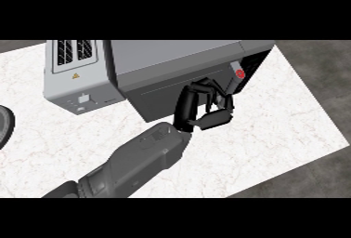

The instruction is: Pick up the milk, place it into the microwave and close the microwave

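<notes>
The grey microwave (171, 56) stands at the back of the counter. Its dark door (154, 100) faces me and sits flush with the body. A black control panel shows at the door's right end, beside the grey door handle with a red end (240, 74). My right hand (205, 104) is against the door's right part, fingers curled over toward the thumb with the lower part of the door handle between them. The milk shows nowhere in the head view. My left hand is out of view.
The white marble counter (274, 139) runs out to an edge at the right and lower right, with dark floor beyond. A dark round object (4, 125) is cut off by the left edge. My grey forearm (130, 162) crosses the counter from the lower left.
</notes>
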`<state>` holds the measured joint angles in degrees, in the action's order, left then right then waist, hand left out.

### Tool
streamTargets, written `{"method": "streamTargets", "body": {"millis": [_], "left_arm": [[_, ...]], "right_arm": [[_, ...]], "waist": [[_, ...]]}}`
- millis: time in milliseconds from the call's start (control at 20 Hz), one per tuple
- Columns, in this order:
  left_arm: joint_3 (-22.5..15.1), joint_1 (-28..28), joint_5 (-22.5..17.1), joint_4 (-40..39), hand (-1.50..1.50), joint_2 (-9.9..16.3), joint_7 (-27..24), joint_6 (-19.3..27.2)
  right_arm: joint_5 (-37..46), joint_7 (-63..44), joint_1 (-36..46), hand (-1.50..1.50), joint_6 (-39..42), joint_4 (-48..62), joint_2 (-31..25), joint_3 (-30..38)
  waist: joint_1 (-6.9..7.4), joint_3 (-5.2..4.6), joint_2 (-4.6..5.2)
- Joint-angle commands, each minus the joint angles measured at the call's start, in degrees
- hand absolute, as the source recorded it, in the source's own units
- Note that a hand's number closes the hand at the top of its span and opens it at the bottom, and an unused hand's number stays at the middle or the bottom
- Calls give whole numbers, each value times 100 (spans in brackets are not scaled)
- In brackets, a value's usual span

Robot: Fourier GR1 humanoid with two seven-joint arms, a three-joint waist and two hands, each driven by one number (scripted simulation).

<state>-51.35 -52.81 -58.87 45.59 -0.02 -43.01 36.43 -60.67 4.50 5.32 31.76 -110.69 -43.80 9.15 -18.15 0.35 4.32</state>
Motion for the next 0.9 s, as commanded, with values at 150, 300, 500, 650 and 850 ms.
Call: {"method": "streamTargets", "body": {"millis": [150,300,500,650,850], "left_arm": [[75,-341,-199,-850,150,2,527,279],[113,-371,-257,-964,150,2,574,350],[43,-134,-380,-1122,150,2,566,593],[51,-69,-566,-1098,150,2,621,593],[-17,-15,-670,-1134,-150,36,562,430]], "right_arm": [[-285,-49,47,-150,203,-2,-66,-55],[-364,-75,-3,-150,250,-35,-99,-45],[-373,-83,-66,-150,306,-44,-200,112],[-461,-109,-171,-150,281,-120,-227,167],[-484,-139,-297,-150,240,-175,-237,218]], "waist": [[44,-5,99],[139,-13,71],[277,-18,31],[320,-30,-10],[455,-34,-16]]}}
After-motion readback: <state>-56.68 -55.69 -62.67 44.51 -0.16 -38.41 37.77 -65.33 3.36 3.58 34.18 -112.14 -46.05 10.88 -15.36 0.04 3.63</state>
